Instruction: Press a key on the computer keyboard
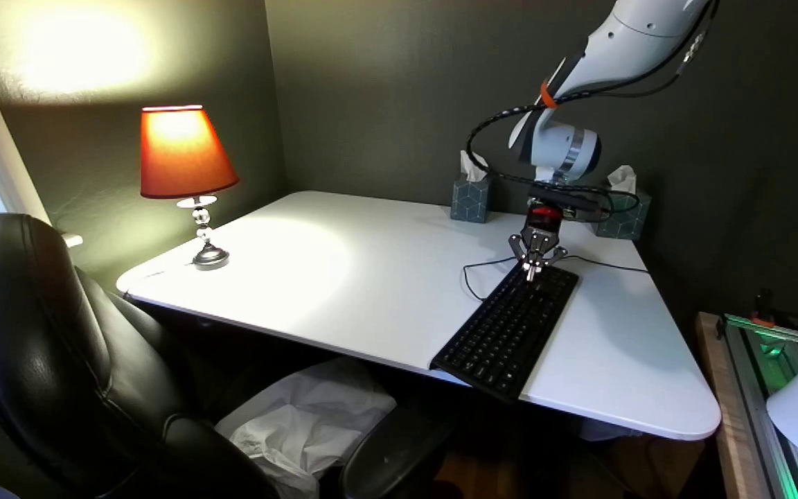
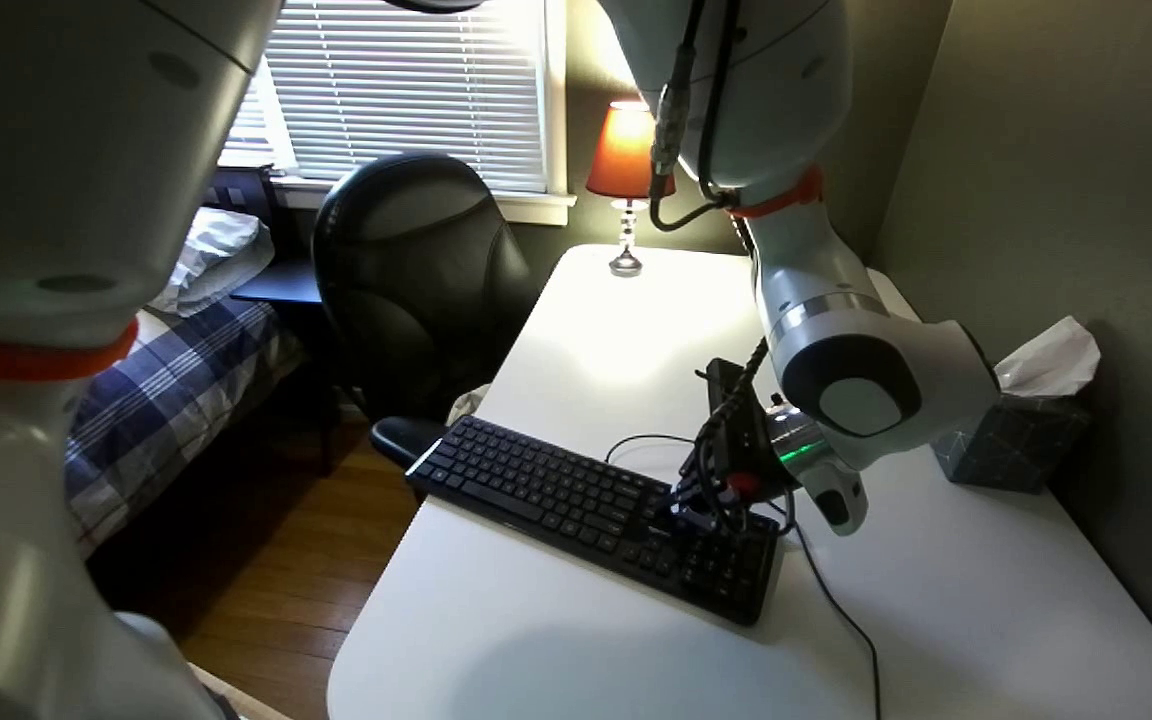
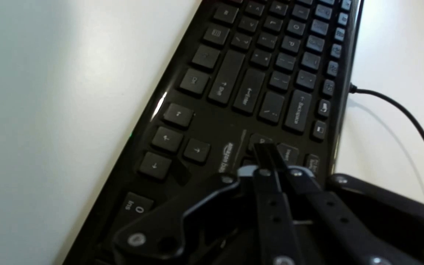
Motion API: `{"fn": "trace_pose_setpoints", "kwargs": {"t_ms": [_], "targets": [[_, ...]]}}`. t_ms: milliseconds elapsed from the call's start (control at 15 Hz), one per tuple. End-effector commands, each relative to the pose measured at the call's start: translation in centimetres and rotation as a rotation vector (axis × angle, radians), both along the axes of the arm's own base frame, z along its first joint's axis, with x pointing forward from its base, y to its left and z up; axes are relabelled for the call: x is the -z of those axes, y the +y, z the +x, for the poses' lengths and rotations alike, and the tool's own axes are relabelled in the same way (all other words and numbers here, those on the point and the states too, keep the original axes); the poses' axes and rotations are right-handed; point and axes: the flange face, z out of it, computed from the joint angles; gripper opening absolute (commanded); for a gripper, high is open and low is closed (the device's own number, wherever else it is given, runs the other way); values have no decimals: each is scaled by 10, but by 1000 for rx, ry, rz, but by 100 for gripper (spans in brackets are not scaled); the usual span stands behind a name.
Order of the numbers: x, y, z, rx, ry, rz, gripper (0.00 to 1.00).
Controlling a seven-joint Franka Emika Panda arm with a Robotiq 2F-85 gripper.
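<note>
The long black computer keyboard [image 1: 506, 333] lies on the white desk in both exterior views [image 2: 546, 490], one end at the desk's edge. It fills much of the wrist view [image 3: 212, 121], with its thin cable [image 3: 399, 106] leaving at the right. My gripper [image 1: 530, 272] points down over the keyboard's far part. In the wrist view the gripper [image 3: 265, 145] has its two fingertips together with nothing between them. The tips lie over the key beside the insert key [image 3: 288, 152], below the backspace key [image 3: 297, 112]. Whether they touch a key I cannot tell. The tips can be seen in an exterior view [image 2: 681, 505].
Tissue boxes stand near the wall, one left of the arm [image 1: 470, 199] and one behind it [image 1: 624, 215]. A lit red lamp [image 1: 188, 156] stands at the desk's far corner. A black chair [image 2: 416, 290] is beside the white desk [image 1: 385, 277]. The cable runs across the desk.
</note>
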Motion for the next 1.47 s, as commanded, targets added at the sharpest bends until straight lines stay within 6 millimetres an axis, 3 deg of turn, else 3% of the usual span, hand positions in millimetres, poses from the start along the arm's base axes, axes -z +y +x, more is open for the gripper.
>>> {"fn": "trace_pose_setpoints", "kwargs": {"t_ms": [0, 267, 333, 467, 1067, 1400], "targets": [[-7, 2, -1, 14, -16, 23, 0], [-14, 4, -1, 7, -23, 20, 0], [-16, 5, -1, 1, -22, 26, 26], [-19, 6, -2, 0, -27, 31, 32], [-37, 12, -3, -17, -45, 23, 99], [-58, 24, -5, -33, -72, -28, 100]]}}
